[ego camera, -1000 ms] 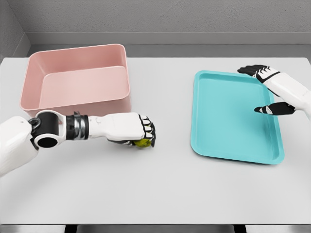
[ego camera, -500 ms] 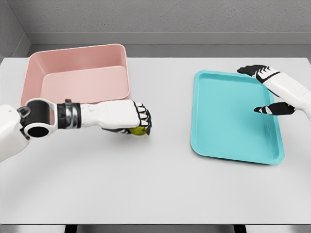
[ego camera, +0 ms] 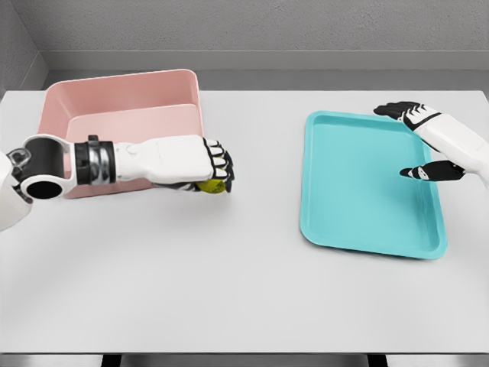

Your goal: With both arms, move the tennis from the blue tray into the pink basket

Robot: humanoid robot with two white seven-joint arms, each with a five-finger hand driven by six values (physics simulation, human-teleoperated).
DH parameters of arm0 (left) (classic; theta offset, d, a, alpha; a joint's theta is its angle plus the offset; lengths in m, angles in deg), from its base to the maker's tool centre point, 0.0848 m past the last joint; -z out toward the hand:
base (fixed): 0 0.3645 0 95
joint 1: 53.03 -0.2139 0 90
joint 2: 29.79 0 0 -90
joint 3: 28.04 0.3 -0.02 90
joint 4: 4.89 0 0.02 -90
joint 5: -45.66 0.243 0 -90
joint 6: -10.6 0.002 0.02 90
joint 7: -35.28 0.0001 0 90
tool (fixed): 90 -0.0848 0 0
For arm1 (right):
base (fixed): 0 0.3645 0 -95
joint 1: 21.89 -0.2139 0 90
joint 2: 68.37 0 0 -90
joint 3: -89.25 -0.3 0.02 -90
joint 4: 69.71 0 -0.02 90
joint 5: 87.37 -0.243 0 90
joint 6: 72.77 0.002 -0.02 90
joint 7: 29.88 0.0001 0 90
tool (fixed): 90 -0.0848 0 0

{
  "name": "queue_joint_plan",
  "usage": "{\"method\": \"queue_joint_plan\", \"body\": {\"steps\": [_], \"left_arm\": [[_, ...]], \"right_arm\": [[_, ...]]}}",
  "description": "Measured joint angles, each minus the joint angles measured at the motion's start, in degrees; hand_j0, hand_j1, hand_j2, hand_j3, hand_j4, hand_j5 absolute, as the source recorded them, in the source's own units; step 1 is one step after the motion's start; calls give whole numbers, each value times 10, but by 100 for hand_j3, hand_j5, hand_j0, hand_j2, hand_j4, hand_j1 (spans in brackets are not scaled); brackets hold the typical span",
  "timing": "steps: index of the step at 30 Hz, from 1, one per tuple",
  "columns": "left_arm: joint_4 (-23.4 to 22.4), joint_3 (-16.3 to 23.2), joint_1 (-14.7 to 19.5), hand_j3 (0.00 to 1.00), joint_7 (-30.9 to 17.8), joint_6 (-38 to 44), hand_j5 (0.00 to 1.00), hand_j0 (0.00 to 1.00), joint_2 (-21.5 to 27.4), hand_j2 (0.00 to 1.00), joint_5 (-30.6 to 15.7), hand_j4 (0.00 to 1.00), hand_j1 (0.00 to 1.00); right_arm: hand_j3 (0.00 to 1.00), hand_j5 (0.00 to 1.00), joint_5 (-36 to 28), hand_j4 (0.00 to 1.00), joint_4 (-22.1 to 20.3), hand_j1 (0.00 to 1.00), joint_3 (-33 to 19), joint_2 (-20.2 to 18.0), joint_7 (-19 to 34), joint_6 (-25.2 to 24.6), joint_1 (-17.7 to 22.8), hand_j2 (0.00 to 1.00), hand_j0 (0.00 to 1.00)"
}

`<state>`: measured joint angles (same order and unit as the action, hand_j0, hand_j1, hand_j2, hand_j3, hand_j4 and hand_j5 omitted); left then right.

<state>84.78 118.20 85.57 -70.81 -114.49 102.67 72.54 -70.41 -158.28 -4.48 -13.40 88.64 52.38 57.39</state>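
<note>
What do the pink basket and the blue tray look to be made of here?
Pink basket: looks like matte moulded plastic, with one even colour, rounded corners and thin smooth walls. Blue tray: likely the same kind of plastic, slightly glossier, with a shallow rolled rim. Both are simulator renders, so the material is a guess.

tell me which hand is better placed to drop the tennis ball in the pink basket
Left. The left hand grips the tennis ball beside the pink basket; the right hand hovers open over the blue tray.
</note>
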Motion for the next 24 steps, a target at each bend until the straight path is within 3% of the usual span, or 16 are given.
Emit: {"method": "queue_joint_plan", "body": {"steps": [13,24], "left_arm": [[-7,-15,24,60,0,0,60,60,31,60,-25,60,60],[-61,-50,33,60,0,0,60,60,42,60,-37,60,60]], "right_arm": [[100,100,0,100,0,100,-1,0,0,0,0,100,100],[100,100,0,100,0,100,-1,0,0,0,0,100,100]]}}
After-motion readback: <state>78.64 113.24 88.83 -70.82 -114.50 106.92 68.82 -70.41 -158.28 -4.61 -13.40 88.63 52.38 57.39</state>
